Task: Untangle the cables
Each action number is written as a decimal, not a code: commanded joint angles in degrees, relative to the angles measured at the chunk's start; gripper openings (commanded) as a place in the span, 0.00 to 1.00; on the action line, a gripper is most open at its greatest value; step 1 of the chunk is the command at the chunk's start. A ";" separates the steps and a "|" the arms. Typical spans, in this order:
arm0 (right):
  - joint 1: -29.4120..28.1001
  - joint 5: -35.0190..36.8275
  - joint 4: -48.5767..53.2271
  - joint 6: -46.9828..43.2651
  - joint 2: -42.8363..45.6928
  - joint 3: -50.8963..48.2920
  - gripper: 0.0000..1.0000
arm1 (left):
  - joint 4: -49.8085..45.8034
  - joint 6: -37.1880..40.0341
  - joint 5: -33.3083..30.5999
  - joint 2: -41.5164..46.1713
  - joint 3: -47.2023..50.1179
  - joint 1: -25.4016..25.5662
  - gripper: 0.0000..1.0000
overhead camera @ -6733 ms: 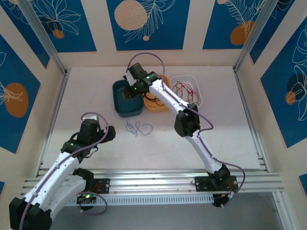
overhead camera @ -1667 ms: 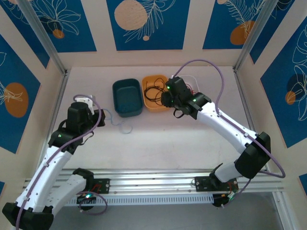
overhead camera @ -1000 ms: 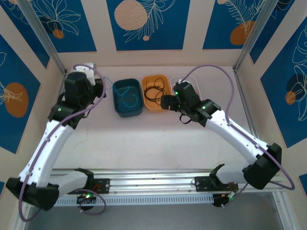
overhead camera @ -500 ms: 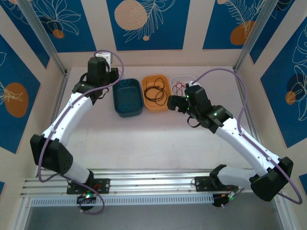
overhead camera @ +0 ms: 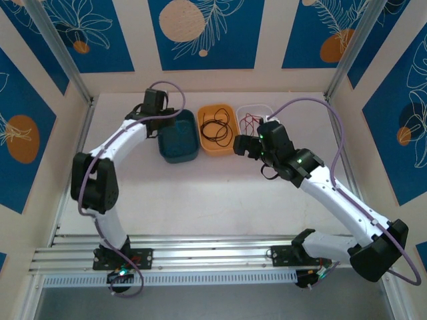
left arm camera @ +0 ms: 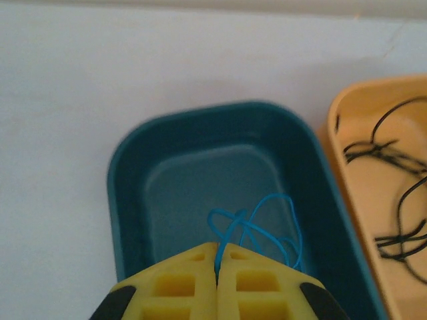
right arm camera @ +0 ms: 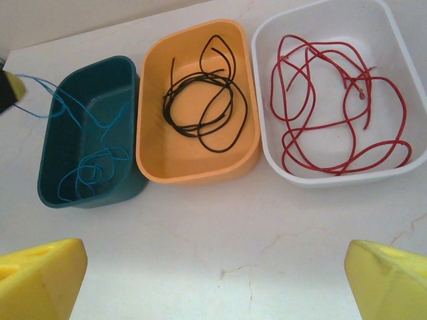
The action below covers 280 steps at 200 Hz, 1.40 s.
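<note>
The table [right arm camera: 220,220] carries three bins in a row; positions are taken from the teal bin [right arm camera: 107,195]. The orange bin [right arm camera: 200,172] stands just beside it on the right, and the white bin [right arm camera: 320,180] stands beyond that. The left gripper [left arm camera: 217,257] hangs at the teal bin's left rim, clamped on a strand of the blue cable [right arm camera: 90,167]. The right gripper [right arm camera: 215,257] hovers nearer than the bins, jaws wide, holding nothing. The step appears to be depositing the blue cable. The pinch point should move over the teal bin's middle before release, since one strand crosses the rim. The teal bin holds most of the blue cable. The orange bin holds the coiled black cable [right arm camera: 207,100]. The white bin holds the looped red cable [right arm camera: 333,113].
</note>
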<state>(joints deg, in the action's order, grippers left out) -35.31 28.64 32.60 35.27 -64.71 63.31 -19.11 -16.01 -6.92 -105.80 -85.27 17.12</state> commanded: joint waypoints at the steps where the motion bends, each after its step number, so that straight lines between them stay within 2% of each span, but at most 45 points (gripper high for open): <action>1: 0.35 3.25 -1.02 0.90 3.30 -1.80 0.99 | -0.76 -0.61 3.04 -1.54 -2.14 -0.59 0.17; 10: 0.57 3.80 -1.41 0.69 4.15 -2.50 0.99 | -0.39 -0.40 4.01 -1.85 -1.86 -0.60 0.30; 28: 1.28 4.34 -1.81 0.31 5.11 -3.75 0.99 | -0.39 -0.10 5.41 -1.87 -1.56 -0.60 0.44; 62: 2.34 7.77 -1.90 -0.19 5.21 -5.44 0.99 | -1.14 0.67 5.35 0.62 -0.72 -0.60 0.60; 97: 2.70 11.91 -5.73 -2.24 5.78 -9.15 0.99 | -1.19 1.49 3.67 7.20 2.59 -0.60 0.80; 120: 2.78 13.50 -10.52 -5.62 6.80 -12.86 0.99 | -0.26 1.91 1.27 13.44 7.02 -0.60 1.00; 148: 3.25 14.64 -13.36 -8.75 7.12 -15.48 0.99 | 2.87 2.02 -4.43 23.17 15.73 -0.69 1.00; 192: 5.85 14.45 -21.71 -16.18 7.11 -20.80 0.99 | 11.98 6.92 -15.48 40.10 36.44 -0.69 1.00; 224: 8.38 12.05 -31.30 -23.72 7.84 -26.59 0.99 | 24.73 11.26 -22.73 50.35 51.89 -0.91 1.00; 258: 14.32 6.34 -38.31 -25.68 6.60 -30.90 0.99 | 38.67 16.51 -25.94 52.57 63.55 -3.37 1.00; 280: 17.26 3.66 -43.74 -27.35 5.26 -33.67 0.99 | 42.72 15.79 -21.95 51.17 66.91 -7.48 1.00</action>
<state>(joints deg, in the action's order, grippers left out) -20.53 36.42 -1.17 11.38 -58.46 31.99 11.90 -2.37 -29.08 -53.98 -21.06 13.37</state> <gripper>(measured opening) 0.991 0.998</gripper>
